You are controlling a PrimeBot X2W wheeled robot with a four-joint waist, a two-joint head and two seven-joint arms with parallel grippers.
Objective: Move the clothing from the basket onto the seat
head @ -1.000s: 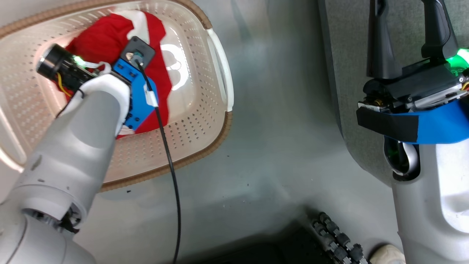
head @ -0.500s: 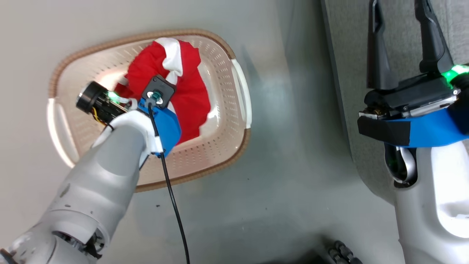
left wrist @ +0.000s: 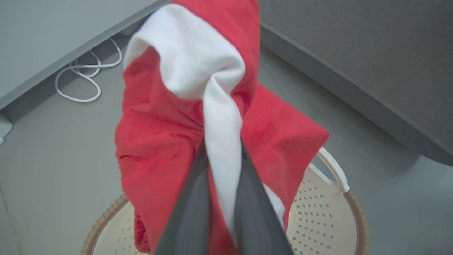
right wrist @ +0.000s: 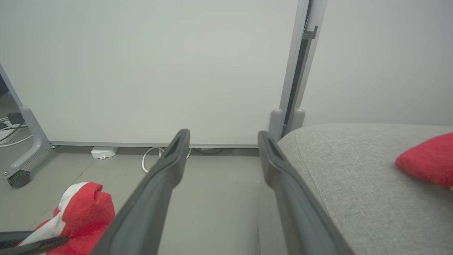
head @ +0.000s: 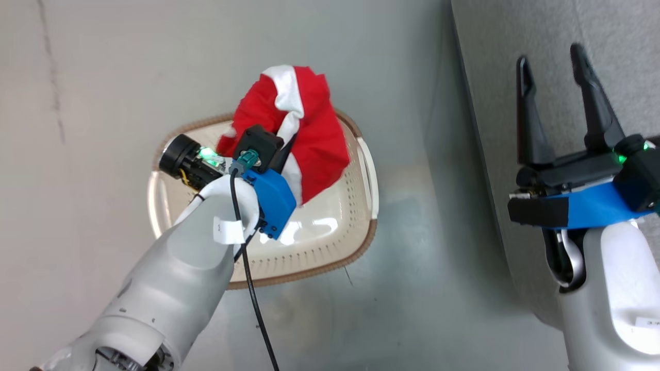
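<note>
In the left wrist view, the striped red-and-white garment [left wrist: 159, 141] is seen pinched at a white fold between the two dark fingers [left wrist: 191, 212] of the left claw [left wrist: 222, 159], which is clenched on the fabric. The cloth is gripped at one bunched place only, so the rest falls loose around the fingers. It hangs over the cream basket [left wrist: 318, 219] that stands on the grey floor [head: 412, 257]. Whether the lowest hem touches the inside of the basket cannot be told. In the head view the garment is found above the far part of the basket, so a lift straight up out of the basket is judged to be the step in hand.

The right claw [head: 550, 54] is released, its fingers spread wide and nothing between them. It is held over the edge of the grey seat [head: 593, 26], probably so that it is kept out of the path of the load.

In the right wrist view a second red piece [right wrist: 424, 159], which is taken to be the plain garment, lies on the seat cushion, well apart from both claws. The striped garment is therefore judged to be the last thing to be moved. The seat lies to the right of the left claw, with a strip of bare floor between it and the basket.
</note>
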